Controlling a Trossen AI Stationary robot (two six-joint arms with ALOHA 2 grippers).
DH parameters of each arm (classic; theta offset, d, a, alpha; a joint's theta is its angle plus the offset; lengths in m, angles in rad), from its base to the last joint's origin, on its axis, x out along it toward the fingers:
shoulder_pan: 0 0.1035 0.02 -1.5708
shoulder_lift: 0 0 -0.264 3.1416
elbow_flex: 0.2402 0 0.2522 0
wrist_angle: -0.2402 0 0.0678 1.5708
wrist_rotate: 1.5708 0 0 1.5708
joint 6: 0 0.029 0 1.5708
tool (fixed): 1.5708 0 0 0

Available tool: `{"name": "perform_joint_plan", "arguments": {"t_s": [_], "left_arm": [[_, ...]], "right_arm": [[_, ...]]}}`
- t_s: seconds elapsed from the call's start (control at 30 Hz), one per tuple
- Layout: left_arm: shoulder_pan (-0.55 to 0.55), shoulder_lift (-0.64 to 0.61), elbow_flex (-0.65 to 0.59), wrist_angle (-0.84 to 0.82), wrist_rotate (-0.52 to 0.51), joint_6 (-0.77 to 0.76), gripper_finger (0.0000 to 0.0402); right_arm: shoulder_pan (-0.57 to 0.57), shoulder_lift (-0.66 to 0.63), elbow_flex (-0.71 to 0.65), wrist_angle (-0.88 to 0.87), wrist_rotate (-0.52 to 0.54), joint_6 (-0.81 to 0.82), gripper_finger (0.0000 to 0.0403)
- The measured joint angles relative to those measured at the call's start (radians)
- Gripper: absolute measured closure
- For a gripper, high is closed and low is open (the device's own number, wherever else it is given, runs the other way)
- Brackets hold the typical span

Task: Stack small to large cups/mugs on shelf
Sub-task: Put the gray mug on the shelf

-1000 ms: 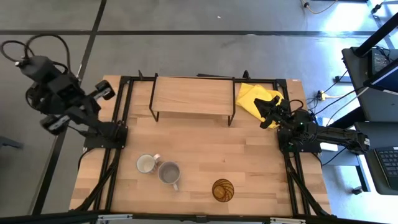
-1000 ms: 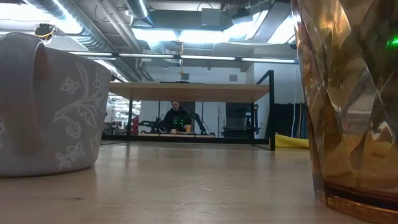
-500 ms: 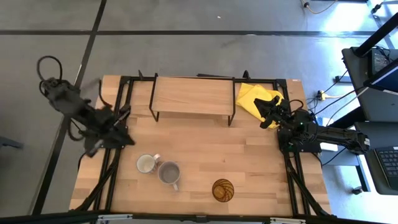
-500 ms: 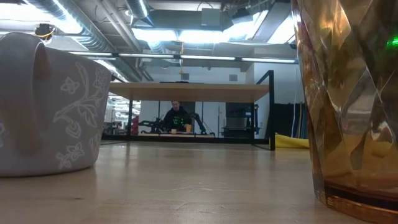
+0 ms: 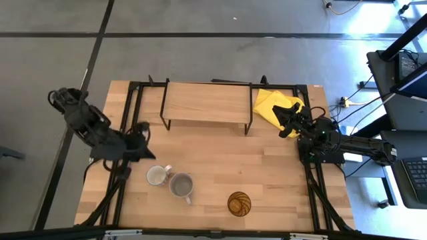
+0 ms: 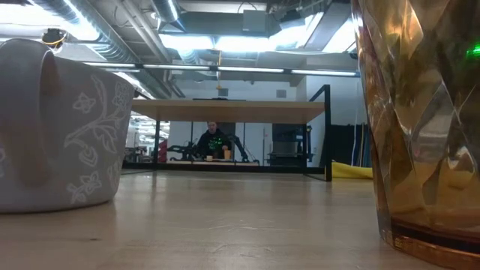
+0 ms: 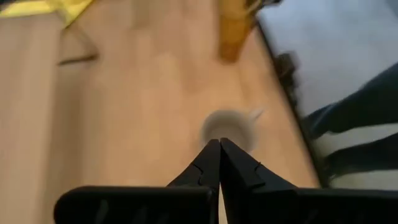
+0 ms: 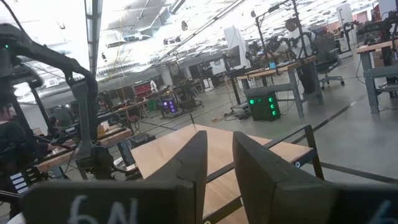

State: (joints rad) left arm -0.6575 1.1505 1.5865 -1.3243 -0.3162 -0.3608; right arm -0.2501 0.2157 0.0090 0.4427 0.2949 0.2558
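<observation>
Motion blur smears the left gripper (image 5: pixel 141 131), fingers pressed together, which has swung in over the table's left edge near the white mug (image 5: pixel 157 175). The right gripper (image 5: pixel 288 115), fingers narrowly parted, waits at the right edge.

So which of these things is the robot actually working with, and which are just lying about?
For the job:
white mug
grey mug
amber tumbler
shelf
left hand, shut, above the table near the white mug

Lying about:
yellow cloth, by the resting right hand
</observation>
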Motion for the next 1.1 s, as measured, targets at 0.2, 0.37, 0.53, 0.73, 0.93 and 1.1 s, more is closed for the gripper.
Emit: {"name": "perform_joint_plan", "arguments": {"t_s": [0.2,0.37,0.53,0.73,0.93,1.1], "left_arm": [[0.052,0.021,0.105,-0.035,0.016,-0.025,0.0401],[0.092,0.133,0.107,-0.036,0.049,-0.017,0.0402],[0.148,0.286,0.105,-0.036,0.112,0.064,0.0402],[0.191,0.396,0.105,-0.036,0.147,0.065,0.0402],[0.199,0.453,0.105,-0.033,0.155,-0.116,0.0388],[0.188,0.495,0.105,-0.034,0.158,-0.133,0.0345]], "right_arm": [[0.000,0.000,0.000,0.000,0.000,0.001,0.0324],[0.000,0.000,0.000,0.000,0.000,0.000,0.0324],[0.000,0.000,0.000,0.000,0.000,0.000,0.0324],[0.000,0.000,0.000,0.000,0.000,0.000,0.0324],[0.000,0.000,0.000,0.000,0.000,0.000,0.0324],[0.000,0.000,0.000,0.000,0.000,0.000,0.0324]]}}
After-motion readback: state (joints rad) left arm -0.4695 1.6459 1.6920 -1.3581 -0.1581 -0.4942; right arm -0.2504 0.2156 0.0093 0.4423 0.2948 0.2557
